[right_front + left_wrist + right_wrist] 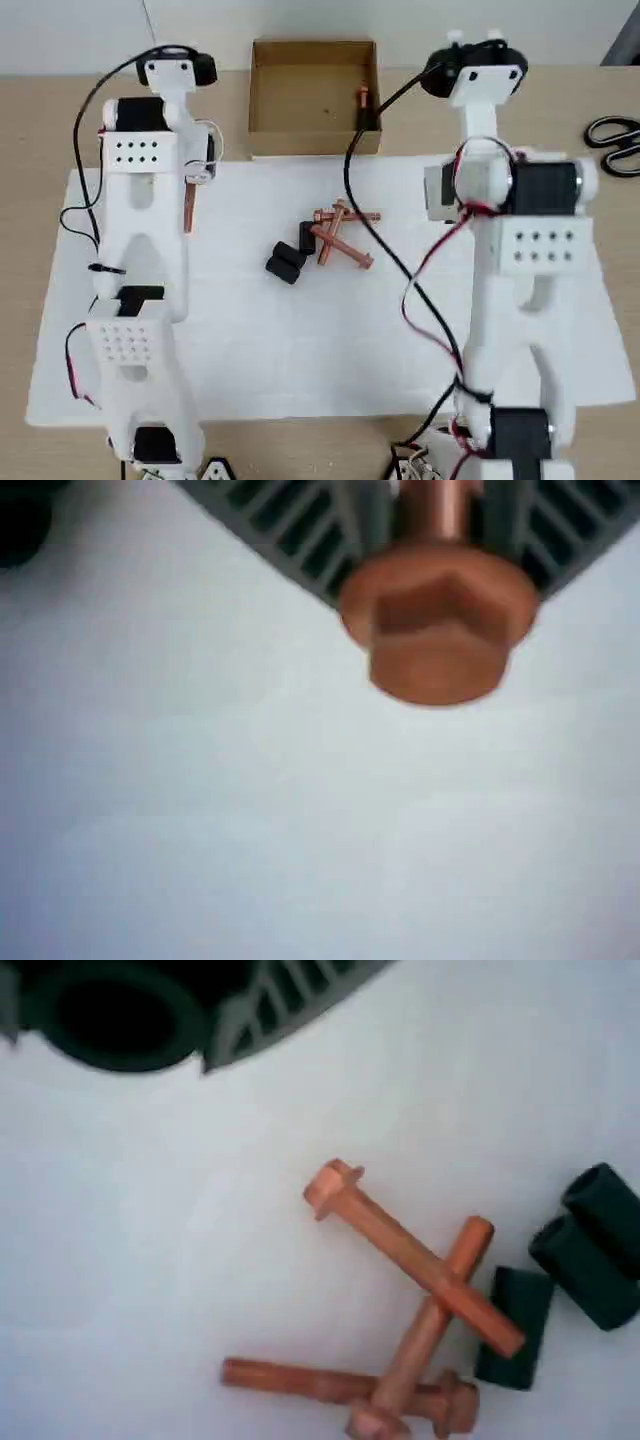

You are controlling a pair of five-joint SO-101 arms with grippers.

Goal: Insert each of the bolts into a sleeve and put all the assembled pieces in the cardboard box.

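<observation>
My left gripper (194,172) is shut on a copper bolt (188,207), which is held level over the left part of the white sheet. Its hex head (435,630) shows close up below the grey jaws of that gripper (430,515). My right gripper (125,1010) is shut on a black sleeve (105,1020), a little above the sheet and to the right of the loose parts. Three copper bolts (340,235) (410,1270) lie crossed mid-sheet. Three black sleeves (290,257) (585,1250) sit just beside them. The cardboard box (268,95) stands at the back, with one bolt-and-sleeve piece (364,106) against its right wall.
A white sheet (300,350) covers most of the wooden table. Black scissors (615,142) lie at the far right edge. Cables from the right arm (385,240) trail across the sheet just right of the bolt pile.
</observation>
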